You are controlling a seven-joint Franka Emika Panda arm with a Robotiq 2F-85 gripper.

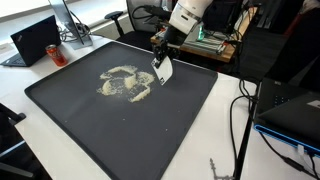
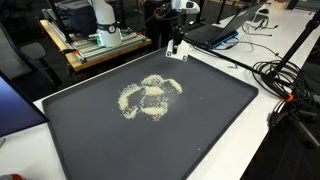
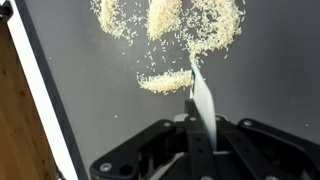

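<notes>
My gripper (image 1: 160, 62) is shut on a thin white card-like scraper (image 1: 163, 69), held edge down above the large black tray (image 1: 120, 140). In the wrist view the scraper (image 3: 203, 100) stands upright between the shut fingers (image 3: 197, 135), its tip next to a small strip of pale grains (image 3: 165, 81). More grains (image 3: 170, 20) lie in patches beyond. The grain pile (image 1: 124, 83) sits left of the scraper in an exterior view; it also shows in the middle of the tray (image 2: 150, 97), with the gripper (image 2: 175, 45) near the tray's far edge.
An open black laptop (image 1: 38, 42) stands beside the tray. Cables (image 2: 285, 80) trail on the white table. A wooden bench with equipment (image 2: 100, 45) is behind the tray. The tray's raised black edge (image 3: 40, 90) runs along one side in the wrist view.
</notes>
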